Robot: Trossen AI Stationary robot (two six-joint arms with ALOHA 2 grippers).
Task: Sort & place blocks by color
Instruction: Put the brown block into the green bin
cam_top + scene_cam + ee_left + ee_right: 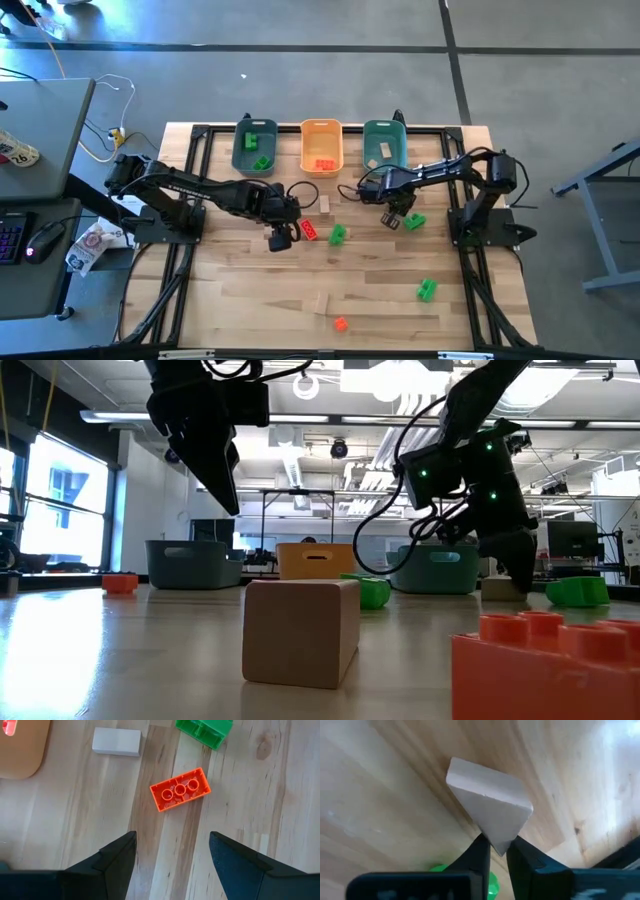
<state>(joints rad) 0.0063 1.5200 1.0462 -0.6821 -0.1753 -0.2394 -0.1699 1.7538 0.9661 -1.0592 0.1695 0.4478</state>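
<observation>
My left gripper (281, 238) (172, 837) hangs open above the table. A red-orange block (180, 790) (310, 230) lies hollow side up just ahead of its fingers, with a green block (338, 235) beside it and a tan block (116, 741) farther off. My right gripper (393, 220) (497, 845) is starting to open over a tan block (487, 805), close by the right teal bin (384, 145). Another green block (414, 222) lies next to it. More blocks rest flat near the table's near edge: green (427, 290), tan (320, 303), red-orange (341, 323). My right gripper has its two fingertips just above one corner of the tan block, coming from above and pointing down. The block lies on the table, not held. In the low view it (498, 588) is at table height.
Three bins stand in a row along the far edge: a left teal bin (255, 147) with green blocks, an orange bin (322, 147) with red-orange blocks, and the right teal bin with two tan blocks. A dark frame borders the table. Wood with a few blocks on it lies between the arms and the near edge.
</observation>
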